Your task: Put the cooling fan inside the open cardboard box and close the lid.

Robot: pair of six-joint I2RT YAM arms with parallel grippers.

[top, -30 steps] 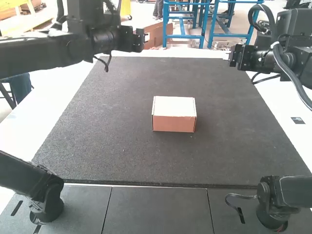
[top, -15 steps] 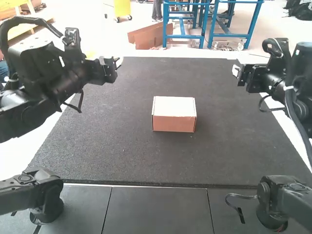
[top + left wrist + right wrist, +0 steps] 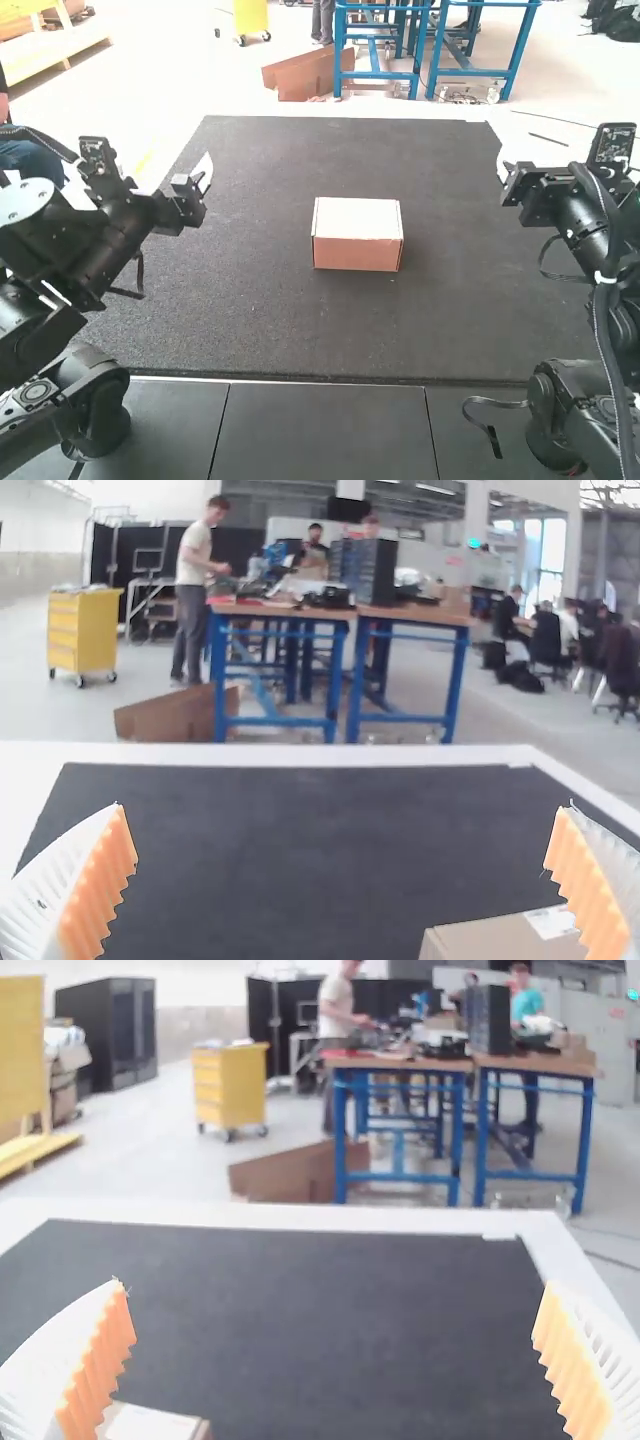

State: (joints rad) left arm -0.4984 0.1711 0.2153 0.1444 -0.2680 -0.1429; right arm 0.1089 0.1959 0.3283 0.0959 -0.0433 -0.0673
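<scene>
A small brown cardboard box (image 3: 357,234) sits in the middle of the black mat (image 3: 250,280) with its lid flat and shut. My left gripper (image 3: 192,183) hovers over the mat's left edge, well to the left of the box, open and empty. My right gripper (image 3: 508,176) hangs at the mat's right edge, far from the box, also open and empty. In the left wrist view the white ribbed fingers (image 3: 78,890) with orange pads stand wide apart, and a corner of the box (image 3: 495,943) shows. The right wrist view has its fingers (image 3: 575,1360) equally spread beside a box corner (image 3: 150,1425).
The black mat lies on a white table (image 3: 560,205) whose bare edges frame it on both sides. Dark panels (image 3: 320,430) run along the near edge between the two arm bases (image 3: 90,410).
Both arms have drawn back from the far side of the mat toward their own sides and the left one has dropped lower. The box has stayed in place.
</scene>
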